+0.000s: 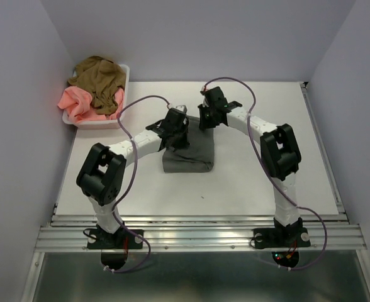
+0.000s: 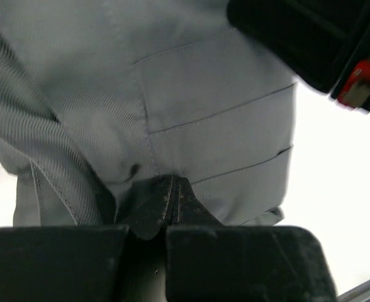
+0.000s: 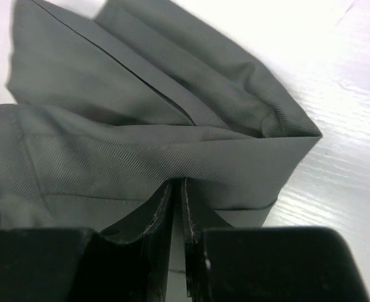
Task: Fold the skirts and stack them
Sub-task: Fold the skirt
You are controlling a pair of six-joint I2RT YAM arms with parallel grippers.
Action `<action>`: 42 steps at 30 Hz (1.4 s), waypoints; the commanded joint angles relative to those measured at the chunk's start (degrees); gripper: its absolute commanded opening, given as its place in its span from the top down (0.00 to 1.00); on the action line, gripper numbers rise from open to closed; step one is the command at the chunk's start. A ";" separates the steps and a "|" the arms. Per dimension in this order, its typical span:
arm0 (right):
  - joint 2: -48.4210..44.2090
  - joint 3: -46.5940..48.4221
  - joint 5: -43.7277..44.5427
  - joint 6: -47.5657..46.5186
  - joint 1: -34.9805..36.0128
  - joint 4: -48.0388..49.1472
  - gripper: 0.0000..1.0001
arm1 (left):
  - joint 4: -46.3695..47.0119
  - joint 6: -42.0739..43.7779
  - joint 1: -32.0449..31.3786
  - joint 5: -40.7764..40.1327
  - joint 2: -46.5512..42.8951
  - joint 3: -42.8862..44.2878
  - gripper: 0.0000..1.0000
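While the grey skirt [image 1: 188, 157] lies folded mid-frame, its long axis running left-to-right, we see the left hand [image 2: 173, 189] clenched and the right hand [image 3: 177, 189] nearly closed; we cannot tell whether either grips cloth.

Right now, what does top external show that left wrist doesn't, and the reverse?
Only top external: the white plastic mesh basket at the far left of the white table, holding the olive-brown cloth skirt and the salmon-pink cloth skirt. It also shows both arms whole.
Only left wrist: the stitched seams and weave of the grey cloth skirt up close, with the left end effector shut against it, though whether it grips any cloth we cannot tell.
Both: the grey skirt, partly folded mid-table, with the left end effector at it.
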 commanded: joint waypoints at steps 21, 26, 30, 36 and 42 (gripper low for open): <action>-11.15 -28.62 6.21 11.62 -2.50 13.76 0.89 | 1.31 3.08 4.66 -8.35 8.64 2.15 1.00; -19.93 -43.37 4.63 18.04 -0.48 22.91 0.89 | 2.54 6.42 4.40 -3.25 14.53 10.94 1.00; -23.91 -47.71 4.71 20.42 3.56 25.64 0.88 | 4.12 8.18 2.91 1.14 16.12 13.41 1.00; -26.27 -43.34 7.51 18.32 4.80 21.54 0.62 | 5.35 8.98 0.62 1.85 14.28 13.33 1.00; -32.07 -37.87 14.19 12.78 4.80 17.04 0.30 | 5.09 9.06 0.62 -0.61 7.78 11.39 1.00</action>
